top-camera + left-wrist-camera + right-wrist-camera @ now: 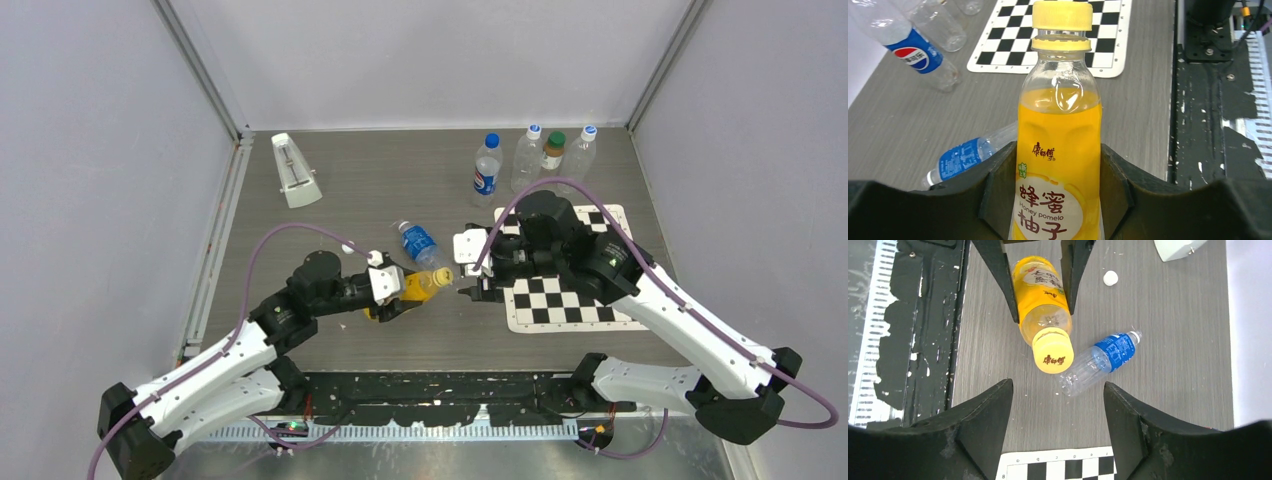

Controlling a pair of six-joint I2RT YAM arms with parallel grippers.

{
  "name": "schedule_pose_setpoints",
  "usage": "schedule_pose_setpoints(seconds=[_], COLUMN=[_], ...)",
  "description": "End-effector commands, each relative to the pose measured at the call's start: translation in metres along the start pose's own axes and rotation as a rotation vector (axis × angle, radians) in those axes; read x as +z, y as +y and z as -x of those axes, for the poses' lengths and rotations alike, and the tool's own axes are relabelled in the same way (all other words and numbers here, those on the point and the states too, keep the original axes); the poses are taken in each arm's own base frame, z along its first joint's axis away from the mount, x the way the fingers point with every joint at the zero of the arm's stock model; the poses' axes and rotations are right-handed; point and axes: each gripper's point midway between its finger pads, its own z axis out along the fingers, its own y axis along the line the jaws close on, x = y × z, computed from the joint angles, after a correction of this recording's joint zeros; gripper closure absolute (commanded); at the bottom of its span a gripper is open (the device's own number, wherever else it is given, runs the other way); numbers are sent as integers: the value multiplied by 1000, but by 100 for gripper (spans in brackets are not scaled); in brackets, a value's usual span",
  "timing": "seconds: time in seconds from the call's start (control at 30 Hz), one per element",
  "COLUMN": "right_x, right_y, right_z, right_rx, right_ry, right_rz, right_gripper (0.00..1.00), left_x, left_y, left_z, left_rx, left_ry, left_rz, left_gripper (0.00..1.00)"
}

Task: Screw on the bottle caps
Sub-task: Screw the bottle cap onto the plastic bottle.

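- Right wrist view: the yellow cap [1053,356] sits on the neck of the yellow juice bottle [1040,295], which is tilted with its cap end toward the right gripper [1057,386].
- Step in hand, as I judge it: screwing this cap down, at a moment when nothing grips the cap. I cannot tell whether it is tight. The left wrist view shows a thin clear gap between the cap and the yellow collar ring beneath it.
- The next move likely calls for the right jaws to come squarely over the cap, close on its sides and twist, while the bottle is kept from turning.
- Right jaws: wide apart and holding nothing, just short of the cap and not touching it.
- Left gripper [1058,155]: its jaws are closed against both sides of the bottle's body and hold it firmly.
- Left to do: an uncapped clear bottle with a blue label [1103,357] lies on the tabletop [1173,365] just beside the yellow cap. A white cap [1110,277] lies loose farther off.
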Motion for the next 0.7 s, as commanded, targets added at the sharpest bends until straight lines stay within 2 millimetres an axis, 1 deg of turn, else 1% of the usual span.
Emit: schedule_pose_setpoints(seconds=[0.0,0.1,0.2,0.53,0.67], right_x=[-9,-8,-4,10,13], right_y=[2,2,6,13,13], right_z=[19,23,25,25,21], right_rx=[-92,-92,-88,-79,-77], right_ry=[-49,-69,-82,-76,-65], right_rz=[48,54,76,118,119], right_gripper=[29,34,37,40,42], left_x=[-1,0,1,1,1], left_y=[-8,-9,-11,-14,-16], left_z=[25,24,24,26,26], left_rx=[37,33,31,27,22], left_ry=[-57,-53,-54,-64,-67], left_rz=[-75,-85,-95,-111,-123], left_gripper=[100,100,100,100,100])
